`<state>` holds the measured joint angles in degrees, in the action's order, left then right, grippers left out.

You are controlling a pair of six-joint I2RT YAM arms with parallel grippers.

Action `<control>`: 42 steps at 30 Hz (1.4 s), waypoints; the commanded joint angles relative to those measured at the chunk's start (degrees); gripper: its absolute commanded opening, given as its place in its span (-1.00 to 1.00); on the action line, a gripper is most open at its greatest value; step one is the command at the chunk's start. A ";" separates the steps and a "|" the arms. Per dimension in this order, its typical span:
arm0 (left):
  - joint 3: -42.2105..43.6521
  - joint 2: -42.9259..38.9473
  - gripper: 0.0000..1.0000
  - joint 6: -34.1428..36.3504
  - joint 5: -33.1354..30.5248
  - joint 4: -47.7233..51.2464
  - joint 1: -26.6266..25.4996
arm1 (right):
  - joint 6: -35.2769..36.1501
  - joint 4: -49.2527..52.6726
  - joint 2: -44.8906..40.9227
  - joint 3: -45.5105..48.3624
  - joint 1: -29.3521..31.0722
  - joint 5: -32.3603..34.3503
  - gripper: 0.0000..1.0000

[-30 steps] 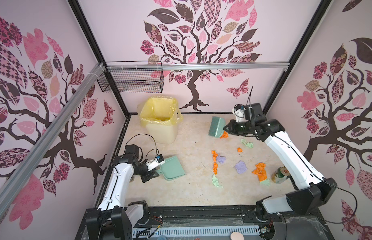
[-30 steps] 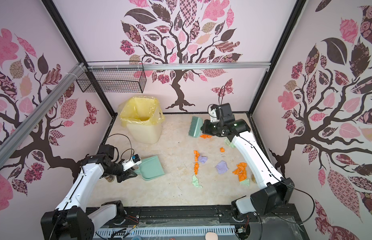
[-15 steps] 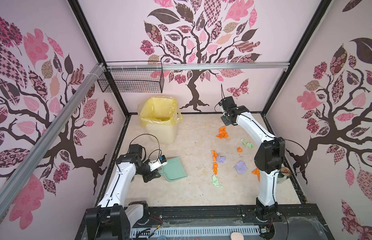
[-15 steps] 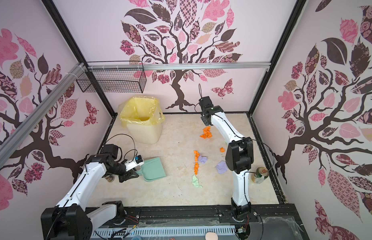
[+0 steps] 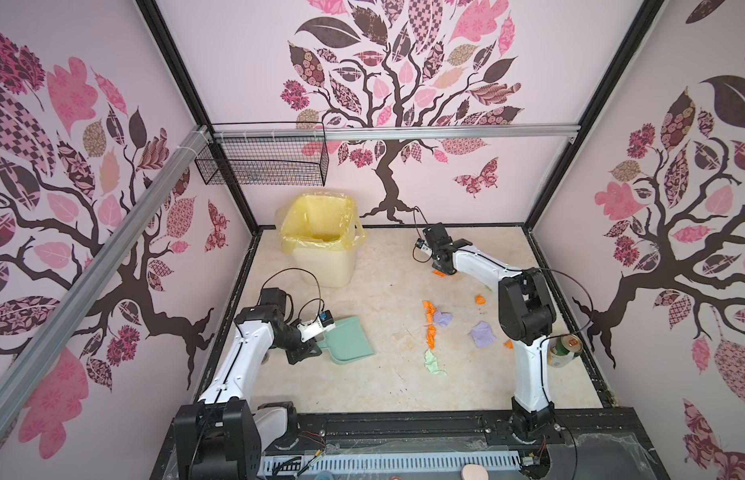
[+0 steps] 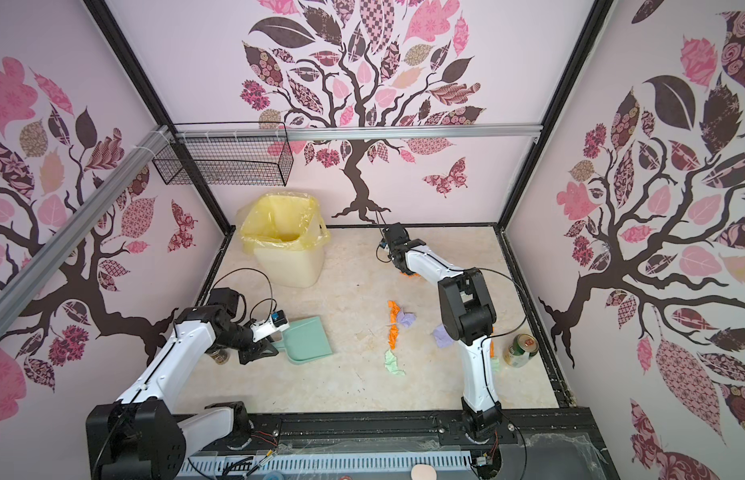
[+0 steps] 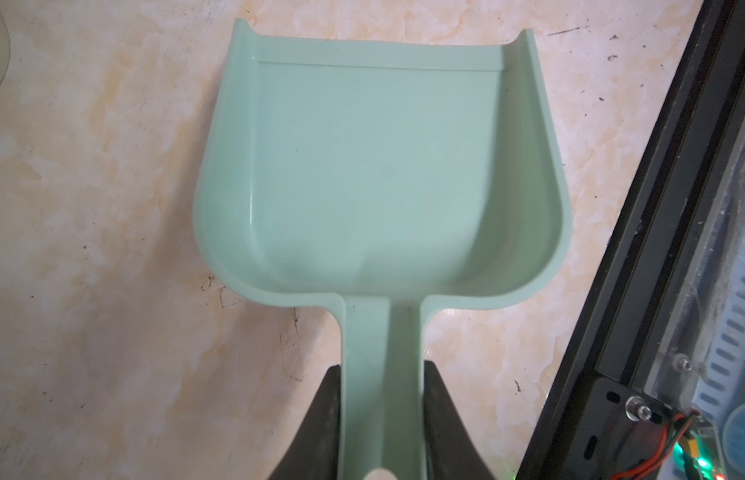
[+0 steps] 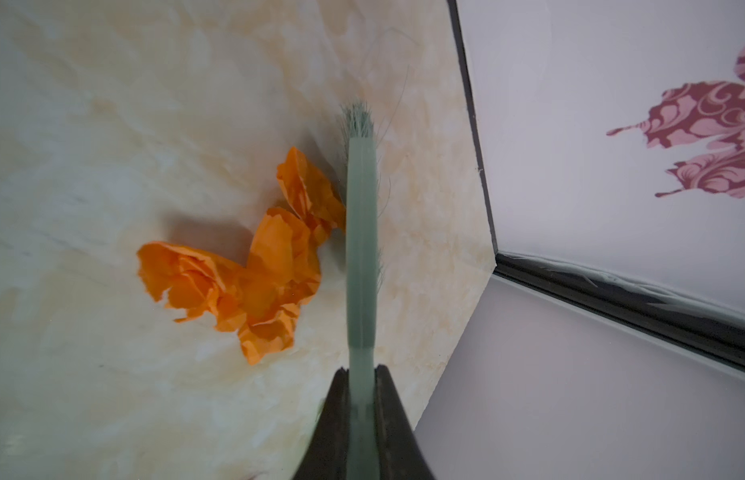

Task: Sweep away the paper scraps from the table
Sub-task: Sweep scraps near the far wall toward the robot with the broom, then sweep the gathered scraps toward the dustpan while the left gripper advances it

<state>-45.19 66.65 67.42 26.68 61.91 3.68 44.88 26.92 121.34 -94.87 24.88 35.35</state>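
Paper scraps lie on the right half of the table (image 5: pixel 383 395): orange (image 5: pixel 429 309), lilac (image 5: pixel 482 333) and pale green (image 5: pixel 432 363) pieces. My left gripper (image 7: pixel 382 370) is shut on the handle of a teal dustpan (image 7: pixel 379 166), which lies flat and empty at the left in both top views (image 5: pixel 350 338) (image 6: pixel 308 338). My right gripper (image 8: pixel 362 370) is shut on a teal brush (image 8: pixel 361 232). Its bristles touch the table right beside a crumpled orange scrap (image 8: pixel 258 274). That scrap (image 5: pixel 439 273) lies near the back wall. In both top views the right gripper (image 5: pixel 443 266) hides the brush.
A bin with a yellow liner (image 5: pixel 321 249) stands at the back left. A green can (image 5: pixel 562 351) sits by the right edge behind my right arm. A small jar (image 6: pixel 219 355) stands under my left arm. A wire basket (image 5: pixel 262 162) hangs on the back wall.
My right arm has folded its elbow upward, and the brush has come down against the far orange scrap, which has shifted slightly forward. The dustpan has edged a little to the right.
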 commanded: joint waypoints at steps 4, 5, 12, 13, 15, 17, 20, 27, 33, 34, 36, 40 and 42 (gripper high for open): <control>1.79 -1.12 -1.00 0.61 1.93 -0.53 -0.26 | 1.79 -0.05 -3.61 4.67 4.37 3.38 -1.00; 2.01 -1.33 -1.00 0.70 2.04 -0.55 -0.25 | 1.79 0.03 -4.90 6.47 5.16 3.87 -1.00; 2.67 -2.93 -1.00 1.01 2.33 0.09 -0.26 | -3.11 6.07 -13.80 19.47 11.88 6.47 -1.00; 2.73 -3.12 -1.00 1.05 2.28 0.08 -0.21 | -4.48 7.38 -14.97 21.58 13.43 7.08 -1.00; 2.87 -3.52 -1.00 1.00 2.32 0.24 -0.21 | -7.21 10.02 -17.03 24.97 16.34 8.33 -1.00; 2.85 -3.79 -1.00 0.96 2.26 0.36 -0.25 | -10.49 12.74 -19.47 28.13 19.24 8.76 -1.00; 3.00 -3.85 -1.00 0.96 2.40 0.65 -0.25 | -16.38 16.80 -23.94 31.41 23.55 9.15 -1.00; 2.90 -3.37 -1.00 -0.89 -1.01 -0.88 -3.57 | -31.57 27.79 -31.35 24.48 26.42 15.87 -1.00; 2.19 -3.49 -1.00 -7.65 -5.00 -6.01 -12.72 | -46.66 41.01 -28.95 12.05 15.36 17.26 -1.00; 1.85 -2.66 -1.00 -8.71 -5.50 -7.06 -13.82 | -47.99 42.30 -28.01 11.45 11.56 16.55 -1.00; 0.53 0.23 -1.00 -10.80 -6.89 -8.81 -16.36 | -46.95 40.52 -27.00 12.64 3.44 14.32 -1.00; -2.73 6.40 -1.00 -13.62 -8.77 -11.46 -19.55 | -41.78 30.69 -27.14 15.88 -7.86 9.29 -1.00; -4.03 8.65 -1.00 -14.65 -9.55 -12.98 -20.72 | -39.78 27.58 -26.00 16.06 -11.58 8.58 -1.00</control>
<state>-45.21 73.67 56.21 18.70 52.86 -15.86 3.57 58.11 93.45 -78.72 15.31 46.74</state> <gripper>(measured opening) 0.263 0.118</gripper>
